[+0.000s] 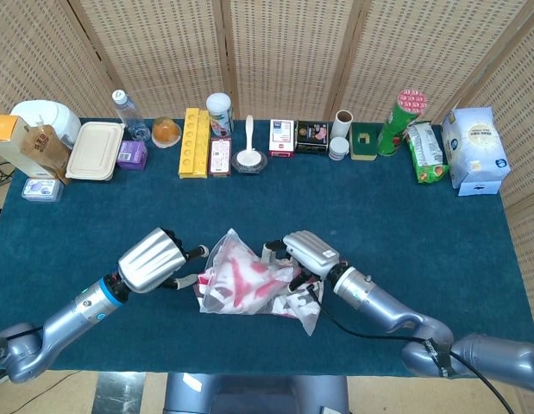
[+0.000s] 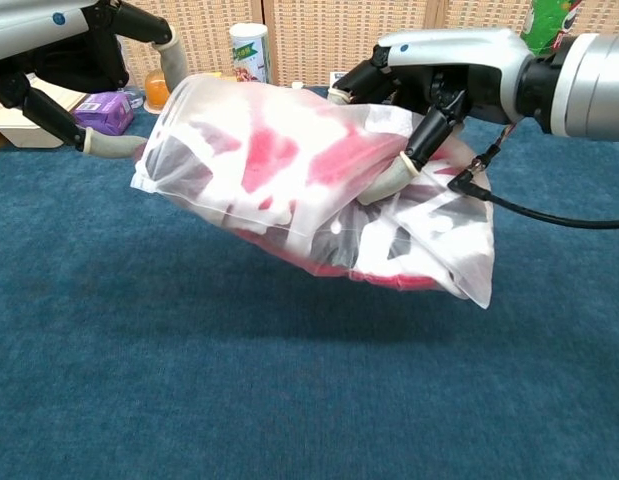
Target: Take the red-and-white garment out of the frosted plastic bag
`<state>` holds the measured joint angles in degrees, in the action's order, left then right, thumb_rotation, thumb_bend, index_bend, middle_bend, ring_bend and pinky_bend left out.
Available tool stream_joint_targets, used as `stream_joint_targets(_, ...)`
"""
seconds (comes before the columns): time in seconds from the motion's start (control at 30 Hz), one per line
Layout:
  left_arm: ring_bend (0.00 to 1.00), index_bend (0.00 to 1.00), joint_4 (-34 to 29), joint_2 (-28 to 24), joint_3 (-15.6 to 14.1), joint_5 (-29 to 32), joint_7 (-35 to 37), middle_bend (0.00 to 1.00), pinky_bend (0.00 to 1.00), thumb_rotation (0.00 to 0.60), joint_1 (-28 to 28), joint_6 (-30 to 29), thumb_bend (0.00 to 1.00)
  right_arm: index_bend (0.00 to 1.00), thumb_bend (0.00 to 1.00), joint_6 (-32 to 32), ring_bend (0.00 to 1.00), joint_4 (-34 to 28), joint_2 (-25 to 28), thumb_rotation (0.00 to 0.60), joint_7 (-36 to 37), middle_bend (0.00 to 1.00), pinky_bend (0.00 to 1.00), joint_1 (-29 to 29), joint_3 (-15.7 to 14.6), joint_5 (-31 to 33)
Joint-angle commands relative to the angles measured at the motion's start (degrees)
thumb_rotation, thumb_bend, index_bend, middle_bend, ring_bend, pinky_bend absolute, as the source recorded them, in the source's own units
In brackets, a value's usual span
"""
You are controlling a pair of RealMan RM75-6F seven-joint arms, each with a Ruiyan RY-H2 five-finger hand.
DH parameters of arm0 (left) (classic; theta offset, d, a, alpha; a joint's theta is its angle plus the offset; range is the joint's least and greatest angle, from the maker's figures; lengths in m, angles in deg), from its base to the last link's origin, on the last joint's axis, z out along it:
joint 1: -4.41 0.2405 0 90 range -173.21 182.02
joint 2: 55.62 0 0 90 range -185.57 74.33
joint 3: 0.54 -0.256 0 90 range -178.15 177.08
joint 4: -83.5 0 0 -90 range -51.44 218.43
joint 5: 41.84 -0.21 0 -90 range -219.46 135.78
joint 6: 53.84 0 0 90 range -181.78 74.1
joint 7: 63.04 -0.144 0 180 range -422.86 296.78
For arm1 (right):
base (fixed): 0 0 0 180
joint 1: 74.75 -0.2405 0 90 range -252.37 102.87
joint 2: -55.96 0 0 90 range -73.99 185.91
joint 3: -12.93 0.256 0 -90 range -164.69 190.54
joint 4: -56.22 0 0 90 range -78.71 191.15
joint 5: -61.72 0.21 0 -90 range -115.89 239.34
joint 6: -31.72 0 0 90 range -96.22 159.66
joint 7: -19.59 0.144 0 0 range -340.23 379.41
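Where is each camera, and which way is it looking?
Head view: sits high above, looking down at the whole blue table; both arms show, left hand and right hand at the frosted plastic bag.
Chest view: sits low near the tabletop, looking forward across it; the left hand and right hand hold the bag off the table.
Shared: both hands, the bag with the red-and-white garment inside, and the white canister in the back row.

I count one frosted plastic bag (image 1: pixel 249 285) with one red-and-white garment (image 2: pixel 289 160) inside it, between my two hands: my left hand (image 1: pixel 154 260) and my right hand (image 1: pixel 305 252). Far along the surface (image 1: pixel 405 224) stand one water bottle (image 1: pixel 124 110) and one green can (image 1: pixel 396 121).
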<state>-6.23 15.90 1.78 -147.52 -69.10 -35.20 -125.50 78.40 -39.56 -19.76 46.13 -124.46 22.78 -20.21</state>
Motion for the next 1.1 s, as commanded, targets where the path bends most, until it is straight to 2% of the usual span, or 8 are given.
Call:
stream_joint_targets(0.03, 0.91, 0.43, -0.09, 0.22, -0.01, 0.02, 0.08, 1.00, 0.86, 0.559, -0.16, 0.15, 0.22, 0.85, 0.18, 0.13, 1.00, -0.21, 0.10, 0.600, -0.04, 0.92, 1.00, 0.02, 0.05, -0.10)
stream_joint_targets(0.83, 0.91, 0.43, -0.16, 4.03, -0.29, 0.32, 2.68, 1.00, 0.86, 0.560, -1.28, 0.03, 0.22, 0.85, 0.18, 0.01, 1.00, -1.09, 0.29, 0.600, 1.57, 0.92, 1.00, -0.11, 0.49, 0.18)
stream_joint_targets(1.1, 0.91, 0.45, 0.29, 3.17, -0.65, 1.00, 4.44, 1.00, 0.86, 0.557, -1.32, 0.34, 0.22, 0.85, 0.18, 0.14, 1.00, -1.09, 0.80, 0.600, 2.45, 0.92, 1.00, 0.06, 0.67, 0.27)
